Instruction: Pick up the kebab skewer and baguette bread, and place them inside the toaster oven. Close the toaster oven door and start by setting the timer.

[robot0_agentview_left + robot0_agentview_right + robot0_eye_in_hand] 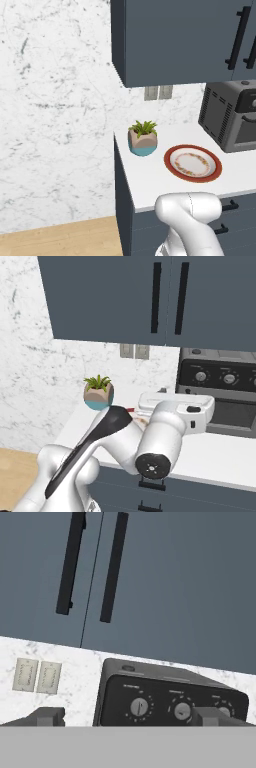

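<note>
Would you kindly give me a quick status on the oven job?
Pincer open, empty, facing the oven knobs. Plate bare, no food on it. Oven front partly hidden by the arm.

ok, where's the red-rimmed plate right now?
In the left base view, the round red-rimmed plate sits on the white counter, between the small potted plant and the dark grey toaster oven.

The toaster oven (231, 116) is cut off by the right edge of the left base view. In the right base view, the plate (131, 411) is hidden almost entirely behind the arm. Dial markings in the hand view are too small to be read.
</note>
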Motion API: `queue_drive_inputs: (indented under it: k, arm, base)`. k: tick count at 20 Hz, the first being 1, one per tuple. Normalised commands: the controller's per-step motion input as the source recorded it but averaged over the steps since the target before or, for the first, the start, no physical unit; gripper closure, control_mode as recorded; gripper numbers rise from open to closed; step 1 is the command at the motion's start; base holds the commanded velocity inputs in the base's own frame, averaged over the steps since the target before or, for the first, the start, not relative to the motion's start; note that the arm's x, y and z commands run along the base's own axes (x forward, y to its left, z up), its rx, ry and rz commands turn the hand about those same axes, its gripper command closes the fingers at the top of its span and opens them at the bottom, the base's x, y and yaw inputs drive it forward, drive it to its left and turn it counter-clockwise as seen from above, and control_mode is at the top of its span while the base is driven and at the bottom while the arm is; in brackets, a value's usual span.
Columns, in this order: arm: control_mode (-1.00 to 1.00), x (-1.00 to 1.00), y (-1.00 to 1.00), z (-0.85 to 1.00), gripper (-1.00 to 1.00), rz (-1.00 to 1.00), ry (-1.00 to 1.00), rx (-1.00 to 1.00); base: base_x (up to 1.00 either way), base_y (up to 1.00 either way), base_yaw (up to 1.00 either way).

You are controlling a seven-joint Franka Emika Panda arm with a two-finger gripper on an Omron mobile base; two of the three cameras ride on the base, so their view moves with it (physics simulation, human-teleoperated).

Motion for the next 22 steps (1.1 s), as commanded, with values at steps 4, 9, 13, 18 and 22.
queue_drive_inputs:
  k: [4,9,13,18,22]
  arm:
    - [-1.00,0.34,0.04,-0.20,-1.00,0.00,0.00,0.00]
    - [-1.00,0.38,0.04,-0.11,-1.00,0.00,0.00,0.01]
    - [-1.00,0.35,0.00,-0.01,-1.00,0.00,0.00,0.00]
    - [-1.00,0.16,0.00,0.00,-1.00,0.00,-0.02,0.00]
    - [-1.00,0.13,-0.03,-0.01,-1.00,0.00,0.00,0.00]
  base:
    - [0.00,0.00,0.00]
    - [0.00,0.00,0.00]
    - [0.00,0.00,0.00]
    - [0.00,0.00,0.00]
    - [0.00,0.00,0.00]
